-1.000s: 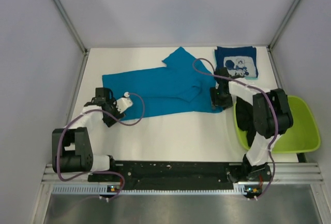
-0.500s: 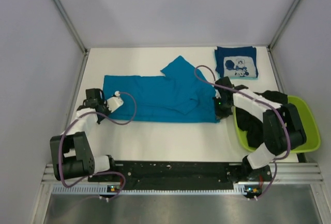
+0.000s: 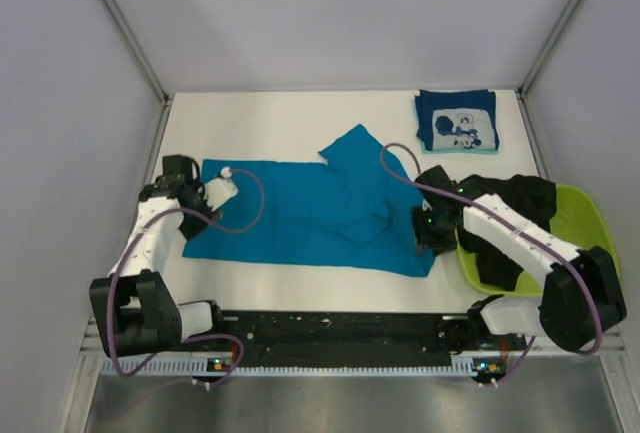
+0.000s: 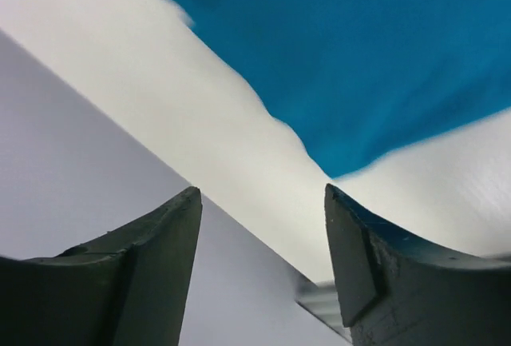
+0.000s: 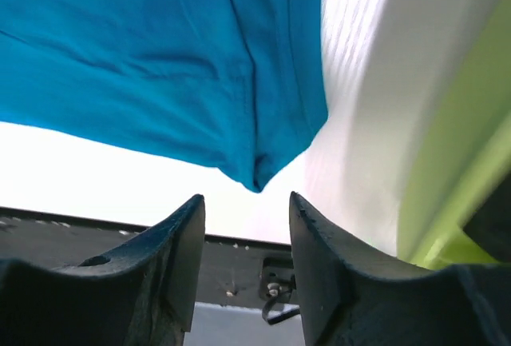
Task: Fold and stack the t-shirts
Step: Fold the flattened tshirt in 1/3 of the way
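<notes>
I judge the step in hand to be laying the teal-blue shirt (image 3: 300,213) out flat before its first fold. It lies spread across the middle of the desk (image 3: 270,123), its long side running left to right. It is not tidy yet. A flap of cloth juts toward the back near the middle, and a creased overlap sits toward the right end. The near right corner droops toward the front edge.

My left pincer (image 4: 262,194) stands with its jaws apart and nothing between them, at the shirt's left end. Its wrist view shows the teal edge just ahead of the fingers, with bare desk beneath. My right pincer (image 5: 247,198) is also parted and empty. It hangs over the shirt's near right corner, and the corner's tip lies just beyond the fingertips, not between them.

The navy shirt with the white print (image 3: 457,121) sits folded at the back right, well apart from the teal one. The black shirt (image 3: 515,198) is heaped in the lime-green basin (image 3: 590,228) at the right.

Next, I think my left pincer must leave the left end and move right, toward the shirt's middle. The jutting flap will probably need tucking in before the halves are brought together. The cloth looks limp, so a shallow bite could slip off.
</notes>
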Action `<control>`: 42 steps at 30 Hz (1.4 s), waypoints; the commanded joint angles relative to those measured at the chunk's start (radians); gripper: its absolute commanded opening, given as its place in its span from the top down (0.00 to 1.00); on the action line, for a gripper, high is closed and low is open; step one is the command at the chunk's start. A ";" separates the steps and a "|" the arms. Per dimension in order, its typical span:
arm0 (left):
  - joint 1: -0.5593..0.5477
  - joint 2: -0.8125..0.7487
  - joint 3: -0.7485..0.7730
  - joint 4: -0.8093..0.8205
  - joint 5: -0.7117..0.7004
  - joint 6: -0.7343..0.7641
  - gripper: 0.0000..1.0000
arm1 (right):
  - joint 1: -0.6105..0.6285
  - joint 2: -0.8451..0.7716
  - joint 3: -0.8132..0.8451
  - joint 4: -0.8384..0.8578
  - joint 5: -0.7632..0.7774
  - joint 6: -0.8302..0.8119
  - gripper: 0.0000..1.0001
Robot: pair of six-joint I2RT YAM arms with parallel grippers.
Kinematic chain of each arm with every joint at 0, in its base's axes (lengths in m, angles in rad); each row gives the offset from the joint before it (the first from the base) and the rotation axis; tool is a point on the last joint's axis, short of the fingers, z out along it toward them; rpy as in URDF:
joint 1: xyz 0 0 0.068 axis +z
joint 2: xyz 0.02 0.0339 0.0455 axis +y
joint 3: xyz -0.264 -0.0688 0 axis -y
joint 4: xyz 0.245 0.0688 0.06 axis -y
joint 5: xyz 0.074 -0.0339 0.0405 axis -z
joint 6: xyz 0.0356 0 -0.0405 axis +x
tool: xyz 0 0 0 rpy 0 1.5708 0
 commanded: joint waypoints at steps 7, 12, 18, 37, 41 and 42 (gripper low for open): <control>-0.741 0.154 0.392 0.008 0.532 -0.361 0.53 | -0.053 -0.095 0.074 0.396 -0.161 0.028 1.00; -0.978 0.290 0.423 0.130 0.601 -0.267 0.38 | -0.134 0.013 0.012 0.534 -0.237 0.075 1.00; -1.096 0.468 0.410 0.304 0.529 -0.207 0.36 | -0.172 0.136 -0.074 0.619 -0.278 0.094 1.00; -1.113 0.571 0.356 0.484 0.276 -0.233 1.00 | -0.208 0.213 -0.173 0.660 -0.248 0.086 1.00; -1.066 0.524 0.363 0.454 0.339 -0.327 1.00 | -0.222 0.224 -0.189 0.654 -0.225 0.094 1.00; -1.045 0.515 0.364 0.451 0.369 -0.356 1.00 | -0.220 0.224 -0.189 0.651 -0.216 0.092 1.00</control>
